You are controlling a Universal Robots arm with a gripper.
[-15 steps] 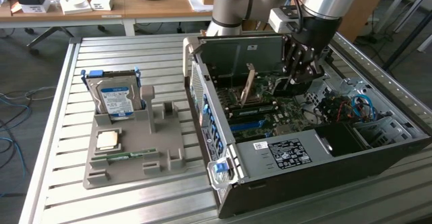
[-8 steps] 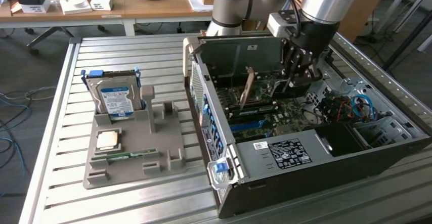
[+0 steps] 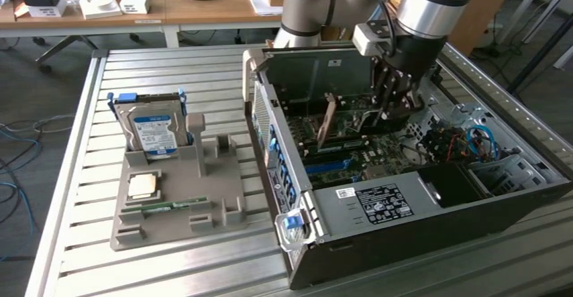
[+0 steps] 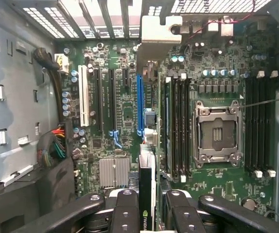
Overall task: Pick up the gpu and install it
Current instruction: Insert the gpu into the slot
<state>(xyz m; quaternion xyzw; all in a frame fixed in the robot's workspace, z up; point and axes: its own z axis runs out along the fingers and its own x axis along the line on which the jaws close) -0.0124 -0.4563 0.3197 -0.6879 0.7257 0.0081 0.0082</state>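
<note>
- While I watch the wrist feed, the fingers (image 4: 125, 211) are clamped on the gpu (image 4: 147, 194), one pad on each broad face. Card shows edge-on, black w/ a green logo.
- Gpu runs from the grip toward the rear of the PC case (image 3: 403, 210). Its metal bracket (image 4: 156, 29) is up by the slot openings in the back wall.
- Card hangs over the motherboard (image 4: 125, 111), lined up w/ the blue slot (image 4: 140, 102). Can't tell if its lower edge touches the slot.
- CPU socket (image 4: 217, 133) lies off to one side of the card, w/ memory slots (image 4: 178, 126) btw them.
- Ext. view: arm (image 3: 439, 2) reaches down into the open case, which lies on its side on the desk (image 3: 80, 176).
- At the ext. view's left of the case, a grey holder tray (image 3: 224, 196) sits on the desk.
- Tray carries the hard drive (image 3: 154, 131) upright at its far end and a green memory stick (image 3: 166, 208) lying flat nearer the camera, both well apart from the fingers.
</note>
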